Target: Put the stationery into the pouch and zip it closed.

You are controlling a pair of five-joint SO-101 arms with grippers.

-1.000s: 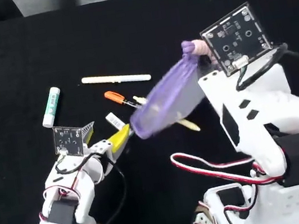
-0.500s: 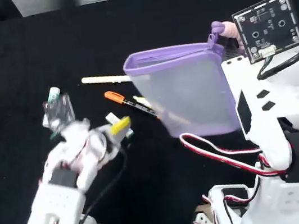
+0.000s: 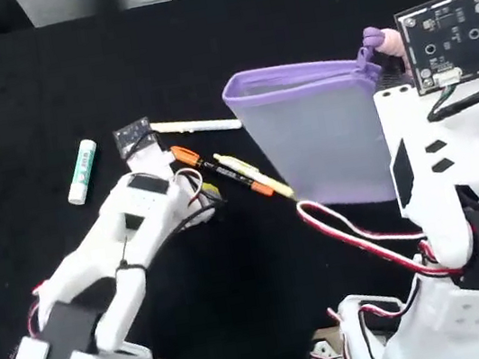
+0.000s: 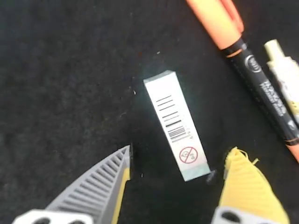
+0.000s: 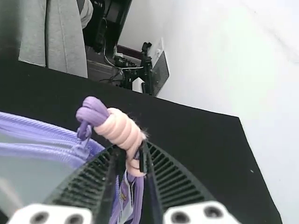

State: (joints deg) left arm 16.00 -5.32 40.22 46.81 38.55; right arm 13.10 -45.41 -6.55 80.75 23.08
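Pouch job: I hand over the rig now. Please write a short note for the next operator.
Left gripper: open, straddling the eraser on the table.
Right gripper: shut on the pouch by its pull, pouch upright, mouth open.
On the table: glue stick, white pen, orange marker, yellow pen.
Done: nothing packed, as far as I can see.
Left: load all five, then zip shut.
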